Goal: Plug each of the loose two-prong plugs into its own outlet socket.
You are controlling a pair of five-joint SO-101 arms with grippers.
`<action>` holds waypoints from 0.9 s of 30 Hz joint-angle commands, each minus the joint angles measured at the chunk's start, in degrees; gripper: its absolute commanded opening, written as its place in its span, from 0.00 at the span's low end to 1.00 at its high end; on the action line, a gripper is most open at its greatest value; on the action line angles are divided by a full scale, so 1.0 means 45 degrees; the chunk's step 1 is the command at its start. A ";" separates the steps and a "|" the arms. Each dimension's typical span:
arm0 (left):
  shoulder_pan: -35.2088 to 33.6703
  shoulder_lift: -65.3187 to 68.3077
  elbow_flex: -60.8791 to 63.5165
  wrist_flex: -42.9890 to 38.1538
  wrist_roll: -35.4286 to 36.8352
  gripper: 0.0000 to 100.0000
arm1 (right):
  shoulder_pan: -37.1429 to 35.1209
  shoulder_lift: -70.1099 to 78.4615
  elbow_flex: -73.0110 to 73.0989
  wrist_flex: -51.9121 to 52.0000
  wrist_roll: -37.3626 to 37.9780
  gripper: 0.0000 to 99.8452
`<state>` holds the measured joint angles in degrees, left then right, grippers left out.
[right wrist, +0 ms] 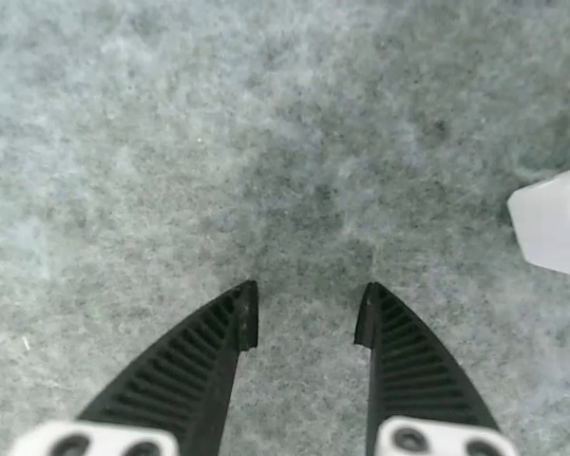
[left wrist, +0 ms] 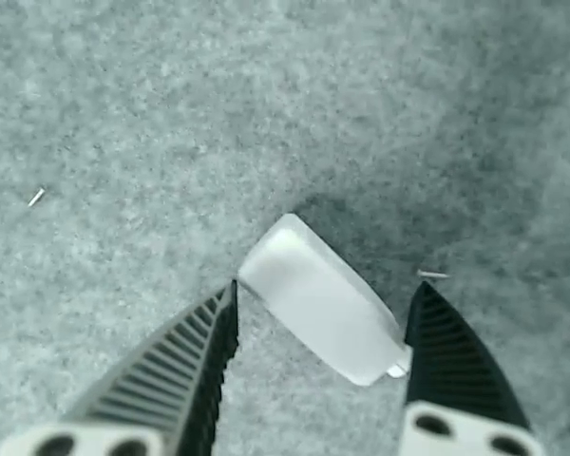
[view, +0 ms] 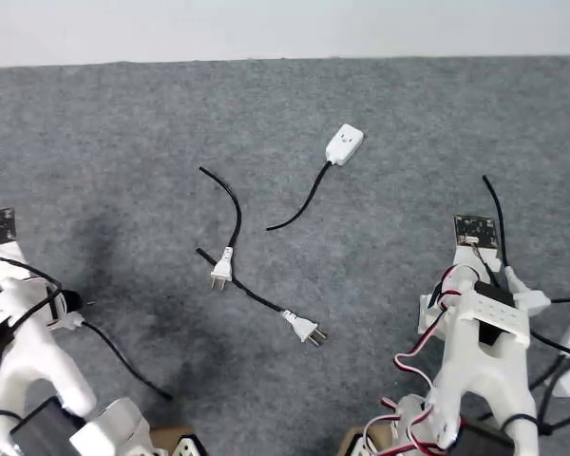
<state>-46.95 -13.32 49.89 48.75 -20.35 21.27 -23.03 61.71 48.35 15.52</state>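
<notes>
While first plug (view: 222, 271) and second plug (view: 306, 330) lie loose on the desk (view: 123, 123), apart from the far socket (view: 344, 144), nothing is plugged | left gripper (left wrist: 326, 285) wide open astride a near socket (left wrist: 309, 309), ungripped | right gripper (right wrist: 309, 285) open, empty.

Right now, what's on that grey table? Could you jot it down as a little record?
Surface: grey mat
Plugs: farther plug and nearer plug, both unplugged, mid-table
Socket: white socket, black cord, lying alone
Left pincer: open, astride a white block
Right pincer: open above bare mat, second white block nearby
</notes>
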 commanded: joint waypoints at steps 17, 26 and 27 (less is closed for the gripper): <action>-0.0860 -0.0410 0.0420 -0.0078 0.0000 0.27 | -0.0166 -0.0459 -0.0117 -0.0107 0.0156 0.17; 0.0840 -0.0391 0.0615 -0.1602 0.2540 0.27 | -0.0166 -0.0459 -0.0098 -0.0088 0.0156 0.17; 0.1133 -0.0391 0.0772 -0.2051 0.2852 0.27 | -0.0166 -0.0459 -0.0098 -0.0088 0.0156 0.17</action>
<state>-46.33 -13.32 52.35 46.20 -14.29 21.19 -23.03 61.71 48.35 15.52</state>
